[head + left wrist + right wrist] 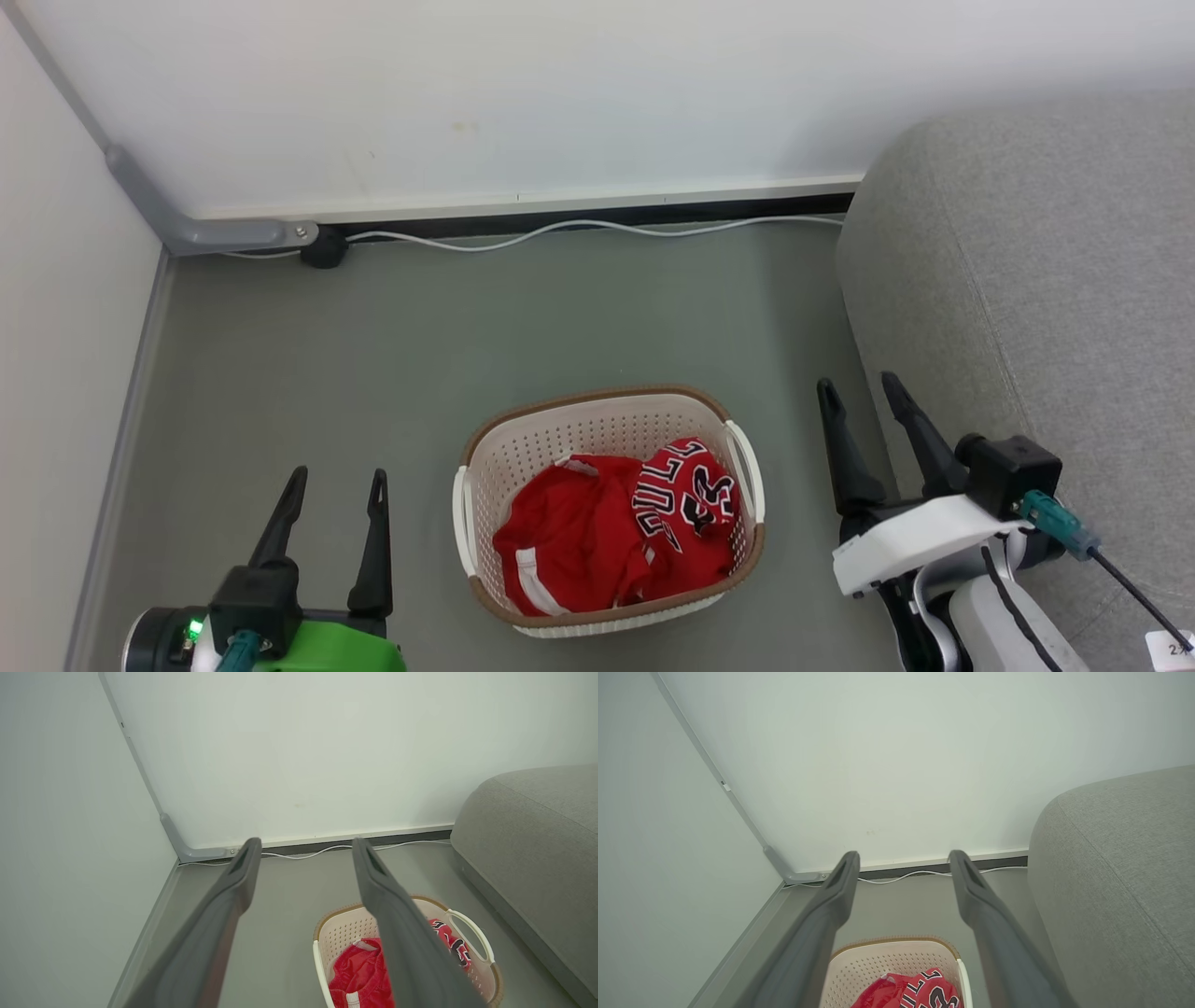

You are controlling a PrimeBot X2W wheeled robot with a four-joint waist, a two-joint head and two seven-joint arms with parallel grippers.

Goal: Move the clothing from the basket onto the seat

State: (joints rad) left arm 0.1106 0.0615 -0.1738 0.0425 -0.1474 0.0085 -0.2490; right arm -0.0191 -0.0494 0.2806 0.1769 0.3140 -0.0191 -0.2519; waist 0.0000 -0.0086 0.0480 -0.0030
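The cream perforated basket [597, 425] with a brown rim stands on the grey floor in the head view, low and centred. Red clothing [611, 532] lies bunched inside it, a jersey with black-and-white lettering on the right and a white-striped piece at the lower left. The light-grey seat [1046, 280] rises at the right. My left gripper [336, 481] is open, left of the basket, holding nothing. My right gripper [857, 385] is open between the basket and the seat. The left wrist view shows the basket [341, 933], the clothing [362, 975] and the seat [532, 826]; the right wrist view shows the basket [887, 961], the clothing [915, 991] and the seat [1120, 882].
White walls meet in a corner at the far left. A white cable [579, 227] runs along the skirting, with a grey conduit [187, 224] and a black plug [325, 250] at the corner. Bare grey floor [467, 317] lies beyond the basket.
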